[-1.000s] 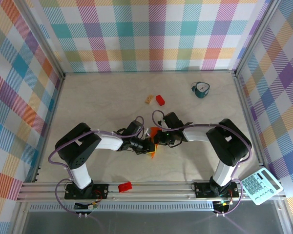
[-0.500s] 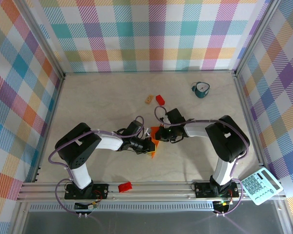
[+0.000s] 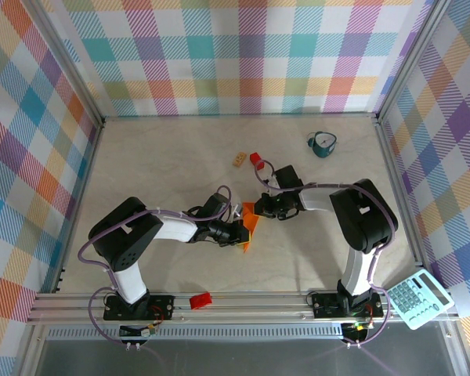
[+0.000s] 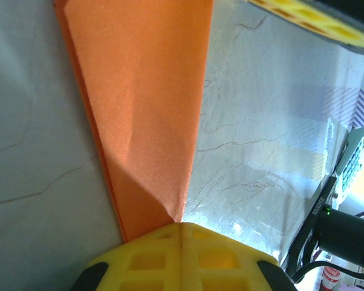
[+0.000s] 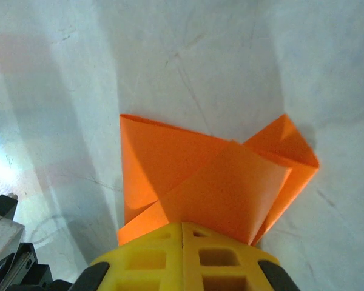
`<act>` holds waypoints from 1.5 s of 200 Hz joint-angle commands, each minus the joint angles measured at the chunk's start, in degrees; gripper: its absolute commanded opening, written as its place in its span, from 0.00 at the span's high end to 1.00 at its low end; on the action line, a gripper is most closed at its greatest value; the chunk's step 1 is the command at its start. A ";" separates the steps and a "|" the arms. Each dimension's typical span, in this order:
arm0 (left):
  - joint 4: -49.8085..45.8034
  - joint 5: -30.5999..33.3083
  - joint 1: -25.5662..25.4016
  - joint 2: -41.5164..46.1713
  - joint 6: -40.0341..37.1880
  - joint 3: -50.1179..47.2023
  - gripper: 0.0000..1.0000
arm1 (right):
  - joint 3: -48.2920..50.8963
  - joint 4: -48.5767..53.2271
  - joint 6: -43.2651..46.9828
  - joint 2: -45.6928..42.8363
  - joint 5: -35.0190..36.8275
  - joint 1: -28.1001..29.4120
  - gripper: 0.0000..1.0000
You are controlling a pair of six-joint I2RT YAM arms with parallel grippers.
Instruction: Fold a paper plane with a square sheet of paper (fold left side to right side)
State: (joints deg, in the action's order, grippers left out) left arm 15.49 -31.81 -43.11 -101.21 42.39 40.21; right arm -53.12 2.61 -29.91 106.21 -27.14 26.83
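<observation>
Both pairs of jaws are closed on the orange paper [image 3: 251,219], which lies just below the middle of the top view, on the pale counter [image 3: 164,157].

The left jaws reach it from the left of the frame at the end of the left arm [image 3: 172,229]. The right jaws come in from the right on the right arm [image 3: 321,205], and the two meet over the paper.

In the left wrist view the yellow fingers [image 4: 145,264] sit pressed together at the bottom edge. The paper [image 4: 145,91] narrows to a point at their seam and fans upward to the top of the frame, with a crease running along its left edge.

In the right wrist view the fingers [image 5: 145,264] are likewise shut at the bottom edge. The paper [image 5: 218,182] rises out of them as overlapping folded layers, with one flap lifted off the counter toward the right of the frame.

Above the paper in the top view a small red block [image 3: 255,157] and a small tan block [image 3: 239,160] lie near each other. A teal cup [image 3: 323,144] stands toward the upper right. A calculator [image 3: 420,298] rests at the lower right, off the counter's edge.
</observation>
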 commanded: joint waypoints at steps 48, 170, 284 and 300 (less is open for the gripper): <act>-7.25 2.28 -1.01 -2.76 0.31 -3.38 1.00 | -4.19 0.27 3.27 4.39 4.49 -5.26 0.97; -3.12 2.46 -1.44 -1.49 1.67 -3.99 1.00 | -8.85 5.33 3.81 -1.56 0.64 -7.67 0.97; -2.22 2.85 -1.44 0.00 1.77 -3.71 1.00 | 4.64 0.08 -6.94 -7.84 -3.63 5.84 0.96; -2.13 2.75 -1.43 0.22 1.89 -3.69 1.00 | 4.47 -0.40 -7.34 -6.35 -4.06 6.29 0.96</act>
State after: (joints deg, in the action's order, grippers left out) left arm 18.83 -30.74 -43.48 -100.75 44.07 38.65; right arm -48.73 4.49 -35.22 97.38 -29.61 32.56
